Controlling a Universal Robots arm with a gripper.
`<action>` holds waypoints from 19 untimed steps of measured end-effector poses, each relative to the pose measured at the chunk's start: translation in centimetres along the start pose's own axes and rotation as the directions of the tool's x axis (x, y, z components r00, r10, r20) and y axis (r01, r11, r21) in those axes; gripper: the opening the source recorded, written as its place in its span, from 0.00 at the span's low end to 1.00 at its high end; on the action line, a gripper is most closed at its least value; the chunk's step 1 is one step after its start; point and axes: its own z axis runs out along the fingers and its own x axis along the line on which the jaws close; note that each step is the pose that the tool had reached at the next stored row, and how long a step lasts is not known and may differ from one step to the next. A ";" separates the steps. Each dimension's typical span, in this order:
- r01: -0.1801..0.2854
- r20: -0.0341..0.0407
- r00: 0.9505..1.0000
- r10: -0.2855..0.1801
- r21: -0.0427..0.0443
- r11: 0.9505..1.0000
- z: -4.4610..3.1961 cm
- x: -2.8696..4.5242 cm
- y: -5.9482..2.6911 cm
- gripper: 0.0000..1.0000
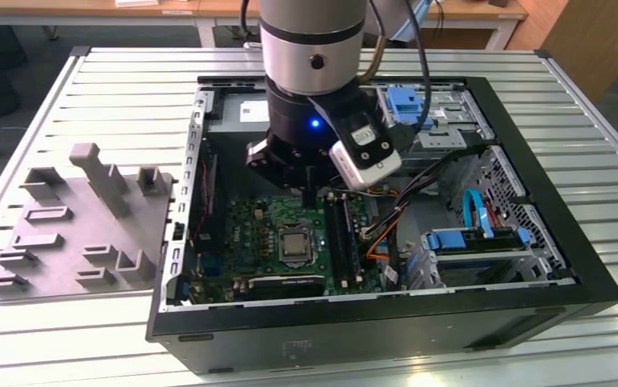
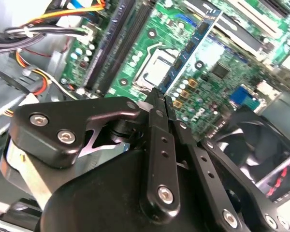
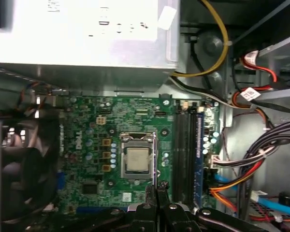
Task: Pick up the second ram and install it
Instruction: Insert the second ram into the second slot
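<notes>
My gripper (image 1: 306, 197) hangs inside the open computer case, low over the green motherboard (image 1: 266, 222). Its black fingers (image 2: 157, 125) are shut on the second ram (image 2: 194, 46). That ram is a thin blue-green stick with black chips, reaching out from the fingertips above the board beside the CPU socket (image 2: 157, 67). The first wrist view has the gripper (image 3: 157, 191) just off the CPU socket (image 3: 136, 159), with the long black slots (image 3: 183, 154) one step to the side. A blue strip (image 3: 199, 154) stands along the outermost slot.
A grey plastic holder block (image 1: 73, 226) lies on the slatted table at the exterior view's left. Inside the case are the silver power supply (image 3: 87, 34), a black fan (image 3: 19, 164), cable bundles (image 3: 251, 159) and a drive cage with blue parts (image 1: 482, 242).
</notes>
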 end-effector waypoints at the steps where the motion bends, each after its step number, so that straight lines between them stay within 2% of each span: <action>1: 0.000 0.000 1.000 0.000 -0.001 1.000 0.04 -0.33 0.00 0.13; 10: 0.000 -0.002 1.000 0.000 -0.007 1.000 0.48 -3.20 -0.01 0.13; 19: -0.004 -0.002 1.000 0.004 -0.018 1.000 2.00 -3.61 0.00 0.13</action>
